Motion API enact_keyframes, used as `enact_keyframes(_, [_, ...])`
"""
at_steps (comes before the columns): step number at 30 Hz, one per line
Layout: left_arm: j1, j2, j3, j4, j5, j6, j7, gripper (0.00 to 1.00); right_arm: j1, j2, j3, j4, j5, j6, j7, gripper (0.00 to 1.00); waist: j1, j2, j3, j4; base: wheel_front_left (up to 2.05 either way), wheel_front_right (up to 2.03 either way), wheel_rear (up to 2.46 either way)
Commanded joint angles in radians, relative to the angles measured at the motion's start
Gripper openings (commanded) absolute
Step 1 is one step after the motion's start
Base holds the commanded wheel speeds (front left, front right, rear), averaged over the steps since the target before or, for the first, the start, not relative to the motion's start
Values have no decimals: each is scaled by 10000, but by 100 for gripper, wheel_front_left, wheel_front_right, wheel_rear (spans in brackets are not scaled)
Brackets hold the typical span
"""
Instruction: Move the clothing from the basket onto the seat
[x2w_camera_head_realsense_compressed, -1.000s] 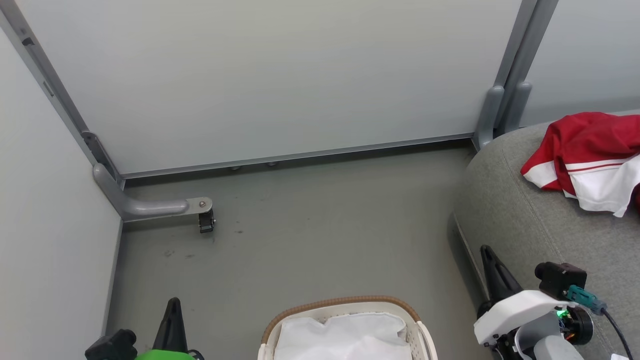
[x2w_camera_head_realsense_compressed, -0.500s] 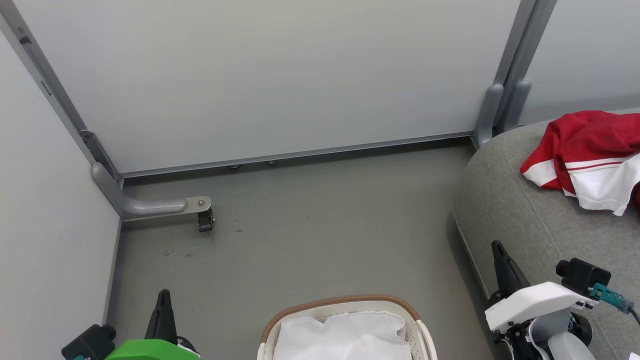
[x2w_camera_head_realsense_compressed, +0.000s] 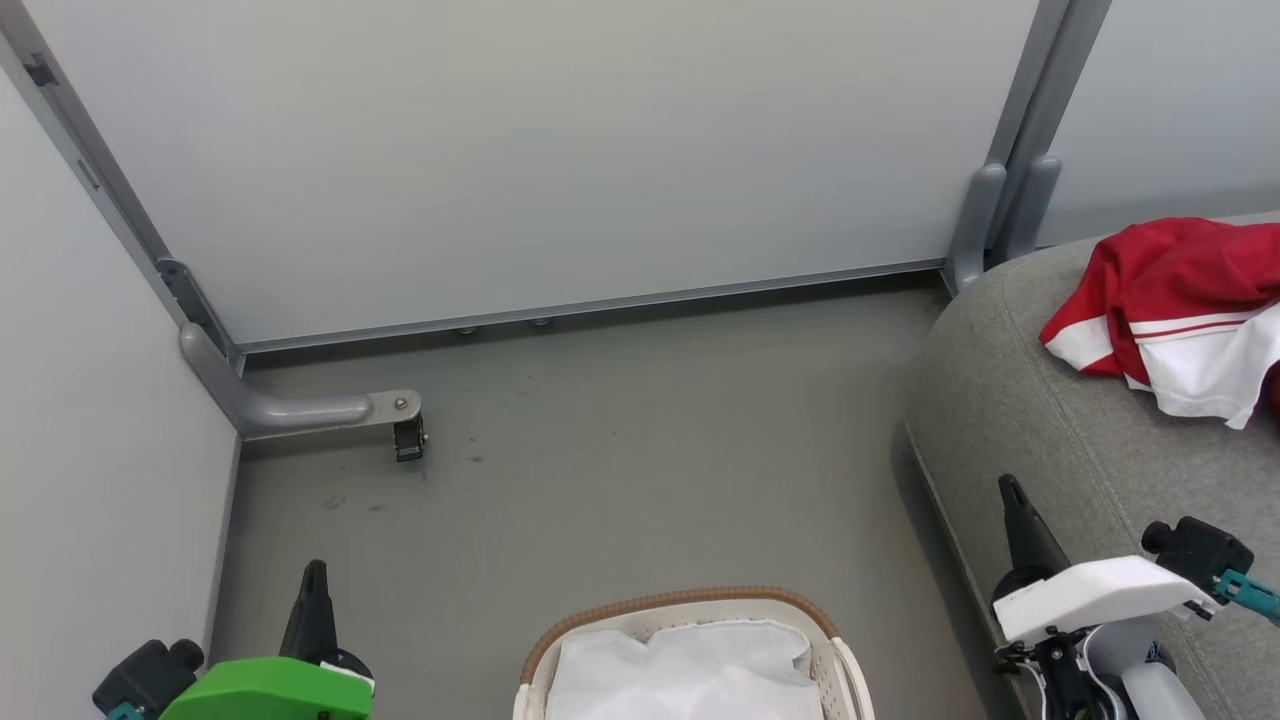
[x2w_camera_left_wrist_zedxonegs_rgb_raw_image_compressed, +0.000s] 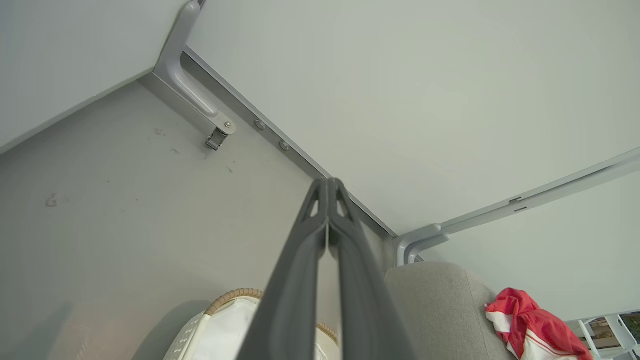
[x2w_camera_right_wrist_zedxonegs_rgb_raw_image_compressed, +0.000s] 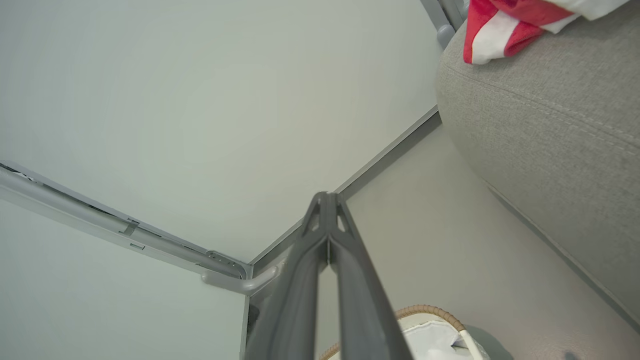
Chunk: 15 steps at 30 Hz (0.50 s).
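The red and white clothing (x2w_camera_head_realsense_compressed: 1175, 310) lies bunched on the grey seat (x2w_camera_head_realsense_compressed: 1060, 440) at the right; it also shows as clothing (x2w_camera_left_wrist_zedxonegs_rgb_raw_image_compressed: 530, 327) and clothing (x2w_camera_right_wrist_zedxonegs_rgb_raw_image_compressed: 505, 25) in the wrist views. The white basket (x2w_camera_head_realsense_compressed: 690, 606) with a brown woven rim stands on the floor at the bottom centre, with just its white liner cloth (x2w_camera_head_realsense_compressed: 690, 670) inside. My left gripper (x2w_camera_head_realsense_compressed: 315, 575) is shut and empty, left of the basket. My right gripper (x2w_camera_head_realsense_compressed: 1010, 490) is shut and empty, beside the seat's front edge. Both wrist views show the fingers (x2w_camera_left_wrist_zedxonegs_rgb_raw_image_compressed: 327, 187) pressed together.
Pale partition panels (x2w_camera_head_realsense_compressed: 560, 150) close off the back and left. A grey metal foot with a small caster (x2w_camera_head_realsense_compressed: 410, 440) juts onto the floor at the left. Open grey floor (x2w_camera_head_realsense_compressed: 650, 450) lies between basket, panels and seat.
Both arms have drifted outward: the left gripper moved left and slightly up, the right gripper moved right. The picture shifted a little as well. Clothing and basket stay put.
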<state>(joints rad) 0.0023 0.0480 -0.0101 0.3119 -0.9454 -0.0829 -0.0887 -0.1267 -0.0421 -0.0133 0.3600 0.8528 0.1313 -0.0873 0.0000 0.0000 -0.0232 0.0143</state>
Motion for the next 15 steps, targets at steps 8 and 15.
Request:
enact_keyframes(8, [-436,23,220,-219,-1040,-118,309,0,0,-65,-179,-314,1171,-3,301,0,0,0,26,-14,0,0,0])
enact_keyframes(15, [-533,24,346,-282,-1739,-164,523,0,26,-71,-285,-423,1969,-3,521,0,0,0,48,-26,0,0,0])
